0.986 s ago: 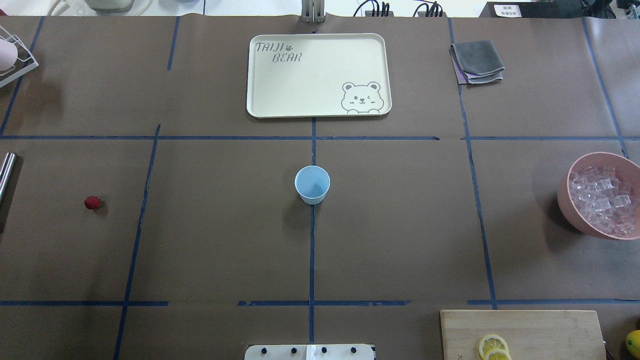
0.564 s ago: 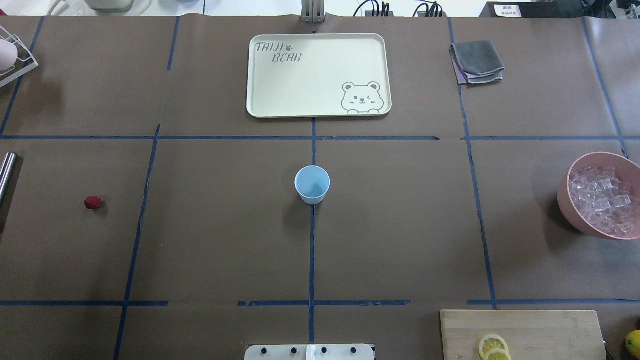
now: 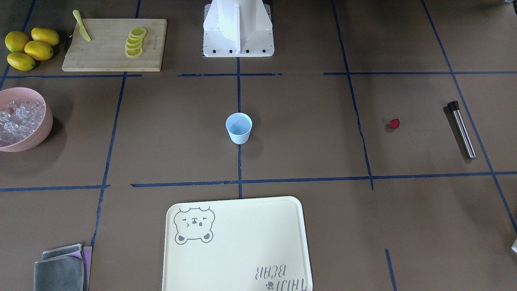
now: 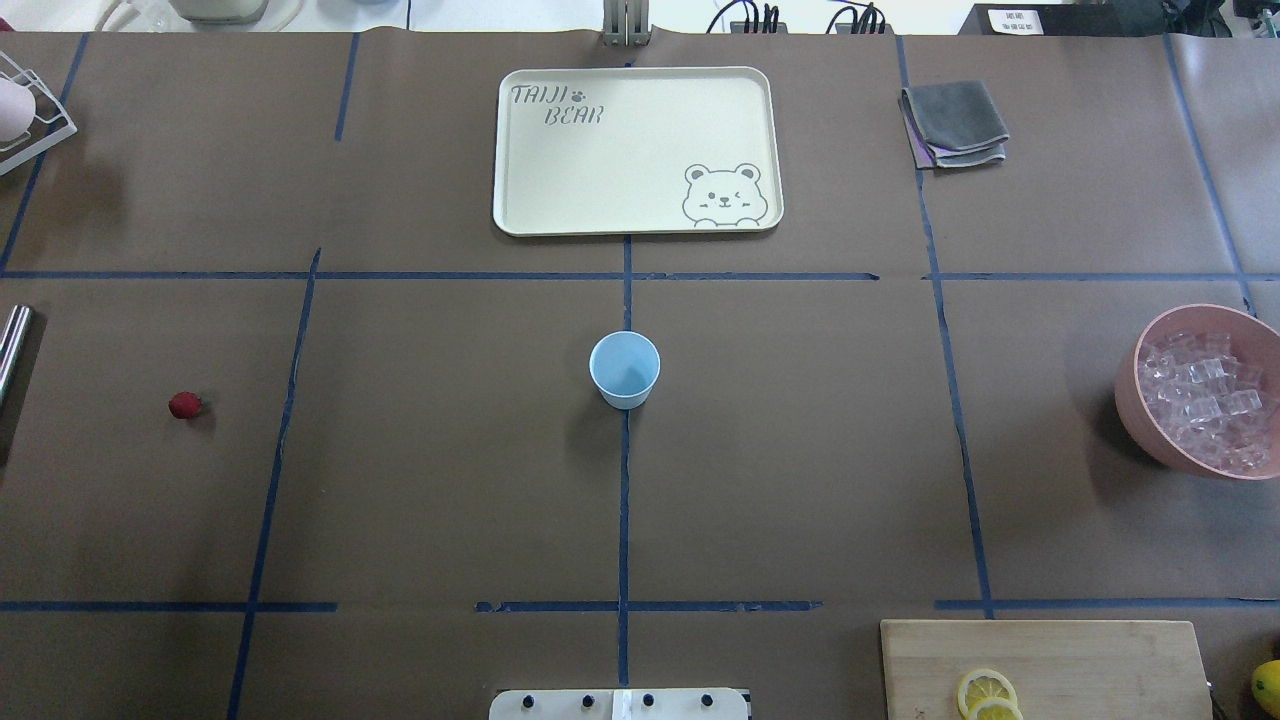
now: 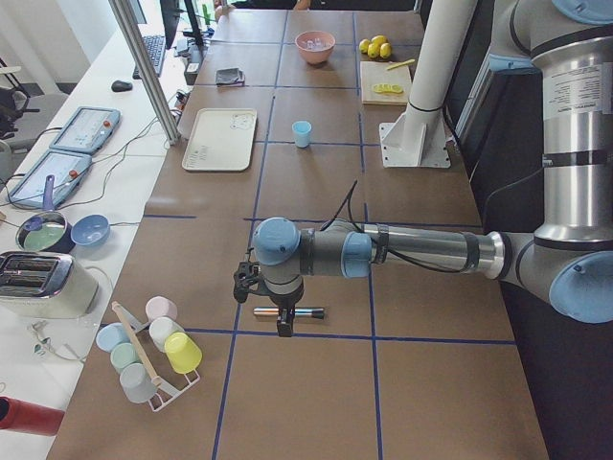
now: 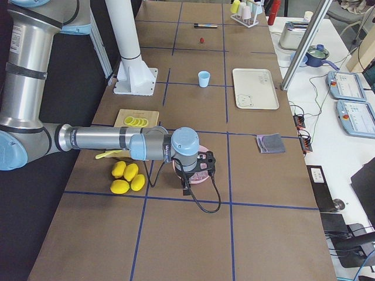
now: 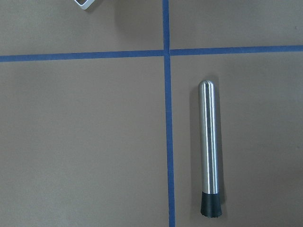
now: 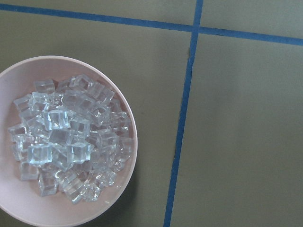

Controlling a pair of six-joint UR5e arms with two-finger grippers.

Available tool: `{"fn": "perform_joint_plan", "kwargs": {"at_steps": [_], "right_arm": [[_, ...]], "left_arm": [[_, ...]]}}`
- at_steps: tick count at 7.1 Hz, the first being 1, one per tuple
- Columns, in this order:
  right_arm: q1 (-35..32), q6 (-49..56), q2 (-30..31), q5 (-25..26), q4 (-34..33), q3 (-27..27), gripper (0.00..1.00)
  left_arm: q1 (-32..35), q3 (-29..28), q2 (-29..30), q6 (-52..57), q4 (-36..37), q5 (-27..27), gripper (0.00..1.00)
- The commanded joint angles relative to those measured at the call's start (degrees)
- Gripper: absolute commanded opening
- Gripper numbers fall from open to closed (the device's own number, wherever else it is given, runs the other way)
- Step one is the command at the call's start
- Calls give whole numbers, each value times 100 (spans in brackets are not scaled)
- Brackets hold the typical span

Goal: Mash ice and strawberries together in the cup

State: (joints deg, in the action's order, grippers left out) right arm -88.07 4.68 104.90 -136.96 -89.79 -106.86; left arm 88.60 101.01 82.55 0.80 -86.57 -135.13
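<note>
The pale blue cup [image 4: 624, 368] stands upright and empty at the table's centre, also in the front view [image 3: 238, 127]. The strawberry [image 4: 184, 405] lies alone on the left side of the table. The ice [image 8: 66, 146] fills a pink bowl [image 4: 1140, 430] at the right edge. A steel muddler [image 7: 209, 146] lies at the far left. My left gripper [image 5: 283, 328] hangs over the muddler. My right gripper [image 6: 187, 188] hangs over the pink bowl. Both show only in the side views, so I cannot tell whether they are open or shut.
A cream bear tray [image 4: 540, 180] lies beyond the cup. Folded grey cloths [image 4: 955, 122] are at the far right. A cutting board [image 3: 105, 52] with lemon slices and a knife sits near the robot's base, with whole lemons [image 3: 28, 48] beside it. A cup rack [image 5: 148, 350] stands at the left end.
</note>
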Motion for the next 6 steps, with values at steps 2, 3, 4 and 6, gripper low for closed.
{"fn": "perform_joint_plan", "kwargs": {"at_steps": [2, 3, 4, 6], "right_arm": [[0, -19, -48, -24, 49, -176, 100], [9, -150, -49, -41, 49, -264, 100], [35, -804, -40, -59, 49, -274, 99], [725, -2417, -49, -147, 267, -632, 97]], "left_arm": [[0, 6, -28, -1, 0, -5, 100], [0, 6, -28, -1, 0, -5, 100], [0, 6, -37, -1, 0, -5, 100], [0, 6, -37, -10, 0, -13, 100]]}}
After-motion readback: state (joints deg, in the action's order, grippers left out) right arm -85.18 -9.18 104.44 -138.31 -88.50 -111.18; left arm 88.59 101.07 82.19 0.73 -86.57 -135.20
